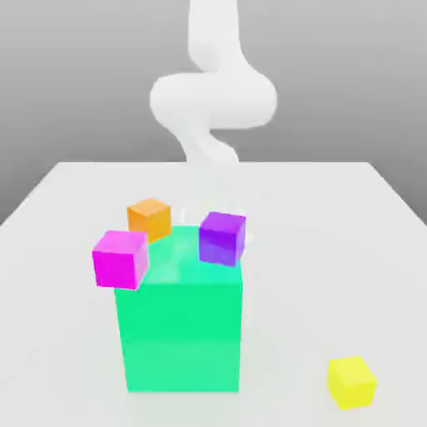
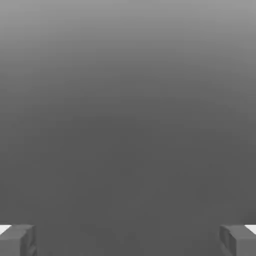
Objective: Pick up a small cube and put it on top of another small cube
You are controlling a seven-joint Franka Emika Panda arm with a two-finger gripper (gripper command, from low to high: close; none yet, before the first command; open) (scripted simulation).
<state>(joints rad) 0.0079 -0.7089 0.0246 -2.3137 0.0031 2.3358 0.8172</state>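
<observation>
Hand (image 2: 128,241) spread open, magenta cube (image 1: 121,260), orange cube (image 1: 149,220) and purple cube (image 1: 223,238) sitting askew, yellow cube (image 1: 351,382) turned cornerwise, no cube showing a long axis.

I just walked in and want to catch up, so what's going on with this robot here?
A robot arm is at a table, its gripper open and holding nothing. No small cube is stacked on another yet. The orange, magenta and purple cubes appear around a big green block.
</observation>
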